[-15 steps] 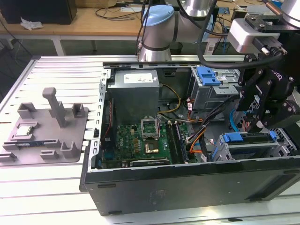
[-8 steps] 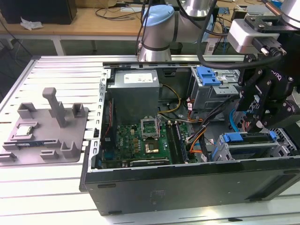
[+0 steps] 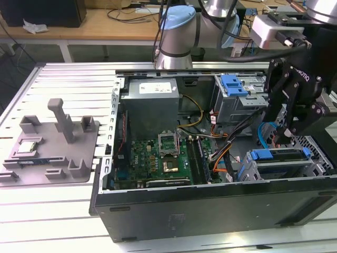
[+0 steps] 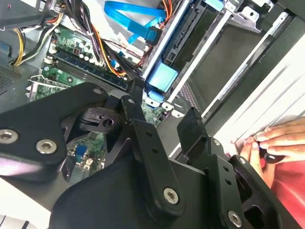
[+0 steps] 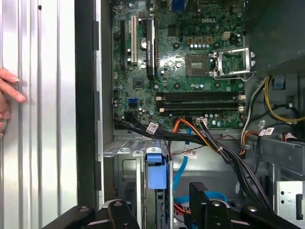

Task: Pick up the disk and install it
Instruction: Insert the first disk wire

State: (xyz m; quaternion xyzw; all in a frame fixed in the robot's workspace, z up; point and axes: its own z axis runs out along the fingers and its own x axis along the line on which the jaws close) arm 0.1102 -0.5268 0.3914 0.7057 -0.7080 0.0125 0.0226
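Just beneath the wrist cameras, the hand (image 4: 163, 105) hangs spread open and empty over the disk (image 3: 284, 154), which appears seated edge-up in the lower drive cage (image 3: 274, 171). Beyond it a blue data cable (image 4: 128, 12) loops loose and could snag the hand. Farther out, a person's fingers (image 4: 274, 138) rest on the table (image 5: 43, 95) beside the case, risking a knock if the arm swings.

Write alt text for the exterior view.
Open black gripper hangs empty over the blue-framed disk seated in a drive cage, at the exterior view's right inside an open computer case. Green motherboard sits mid-case; a grey fixture lies on the table at the exterior view's left.
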